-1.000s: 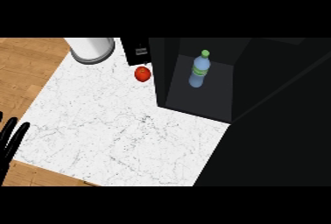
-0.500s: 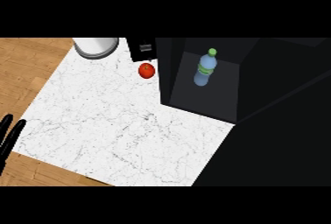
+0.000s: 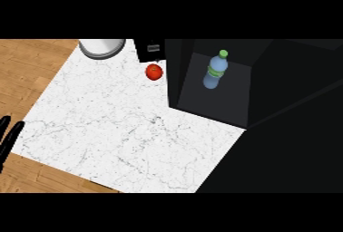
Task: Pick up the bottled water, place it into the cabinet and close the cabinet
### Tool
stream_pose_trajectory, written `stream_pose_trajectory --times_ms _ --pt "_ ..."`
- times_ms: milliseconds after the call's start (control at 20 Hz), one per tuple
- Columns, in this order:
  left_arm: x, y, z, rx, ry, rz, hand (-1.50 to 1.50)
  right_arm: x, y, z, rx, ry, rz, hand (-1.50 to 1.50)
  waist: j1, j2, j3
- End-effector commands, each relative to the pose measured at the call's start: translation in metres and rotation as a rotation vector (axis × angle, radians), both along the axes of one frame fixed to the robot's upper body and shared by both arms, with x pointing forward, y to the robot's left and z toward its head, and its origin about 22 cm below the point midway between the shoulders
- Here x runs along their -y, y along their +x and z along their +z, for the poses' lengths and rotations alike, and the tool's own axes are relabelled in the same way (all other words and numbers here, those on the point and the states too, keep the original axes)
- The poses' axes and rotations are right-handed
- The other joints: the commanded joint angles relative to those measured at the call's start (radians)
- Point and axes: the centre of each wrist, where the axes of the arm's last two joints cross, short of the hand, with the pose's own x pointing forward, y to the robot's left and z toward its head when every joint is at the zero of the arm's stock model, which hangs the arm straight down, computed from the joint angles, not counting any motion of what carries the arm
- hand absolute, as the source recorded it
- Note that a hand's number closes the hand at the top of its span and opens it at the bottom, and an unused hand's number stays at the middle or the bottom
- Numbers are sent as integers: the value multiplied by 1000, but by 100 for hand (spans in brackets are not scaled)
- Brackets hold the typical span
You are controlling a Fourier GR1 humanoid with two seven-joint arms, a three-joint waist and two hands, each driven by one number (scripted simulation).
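Before you, seen steeply from above, the white marble-patterned counter top fills the middle of the head view, lying as a tilted slab over a brown wooden plank floor that shows along its left and lower sides. To its right stands the dark, box-shaped cabinet, its interior open to view and its grey inner floor visible. Inside that cabinet you see the clear plastic bottled water with a green cap and green label, standing on the cabinet's floor, near the middle, apart from the walls. At the top edge of the counter sits a round white and grey pot-like vessel, cut off by the view's upper edge. Just right of it is a small black object you cannot identify, and just below that, close to the cabinet's left wall, rests a small round red fruit on the marble. At the far left edge your left hand shows only as black fingers, straight and relaxed, holding nothing, resting beside the counter. Your right hand does not appear.
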Motion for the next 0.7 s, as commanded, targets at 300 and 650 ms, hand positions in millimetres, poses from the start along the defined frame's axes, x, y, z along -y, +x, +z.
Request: stream_pose_trajectory --times_ms 300,650 --pt "-5 3 0 -2 4 -1 -150 -10 29 -1 40 -128 -112 150 -3 1 4" --pt "-9 5 0 -3 3 9 -150 -22 61 -7 6 -172 -186 150 -11 1 8"
